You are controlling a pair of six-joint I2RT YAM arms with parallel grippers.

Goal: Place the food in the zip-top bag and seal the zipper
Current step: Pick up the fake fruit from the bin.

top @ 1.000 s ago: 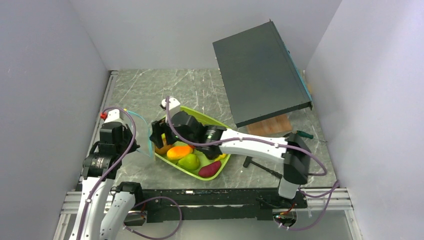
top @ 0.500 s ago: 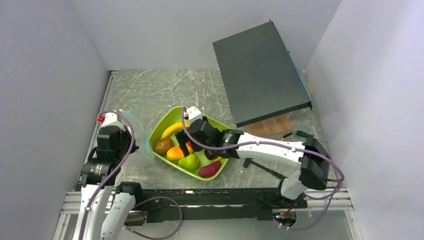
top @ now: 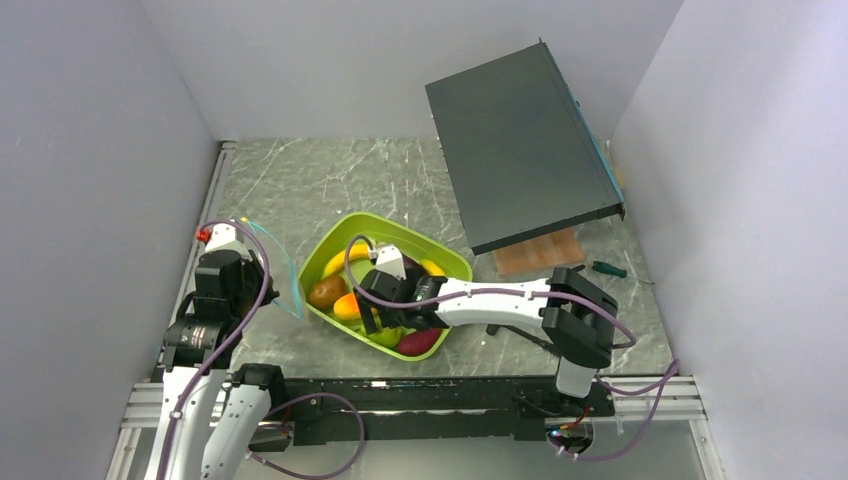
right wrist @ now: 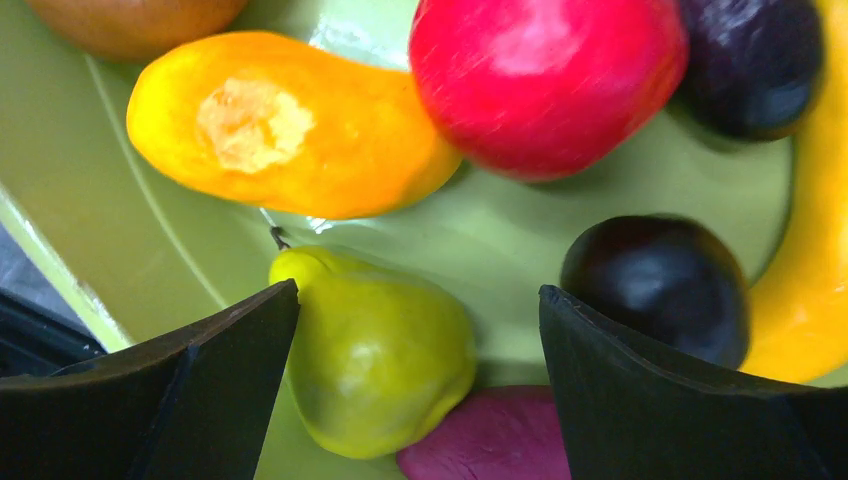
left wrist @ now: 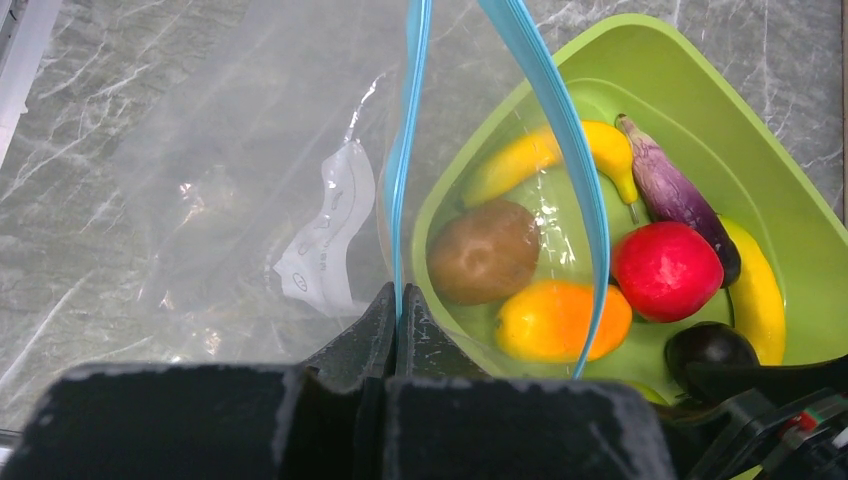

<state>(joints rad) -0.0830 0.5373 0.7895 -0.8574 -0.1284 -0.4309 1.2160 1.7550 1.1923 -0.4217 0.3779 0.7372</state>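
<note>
Right wrist view: the right gripper (right wrist: 417, 300) hangs over the tray (right wrist: 90, 210) with fingers wide. The pear (right wrist: 385, 350) shows in the gap between them at lower centre, and a magenta piece (right wrist: 490, 445) lies at the bottom edge. Further up, a dark purple piece (right wrist: 655, 285) sits at right beside a banana (right wrist: 815, 230). The orange piece (right wrist: 290, 120) and apple (right wrist: 545, 75) fill the top.

In the left wrist view, the left gripper (left wrist: 397, 320) at bottom centre pinches the zipper (left wrist: 410, 150). The bag (left wrist: 240, 170) hangs from it with its mouth gaping, just left of the tray. In the top view a dark panel (top: 520, 145) leans at upper right.
</note>
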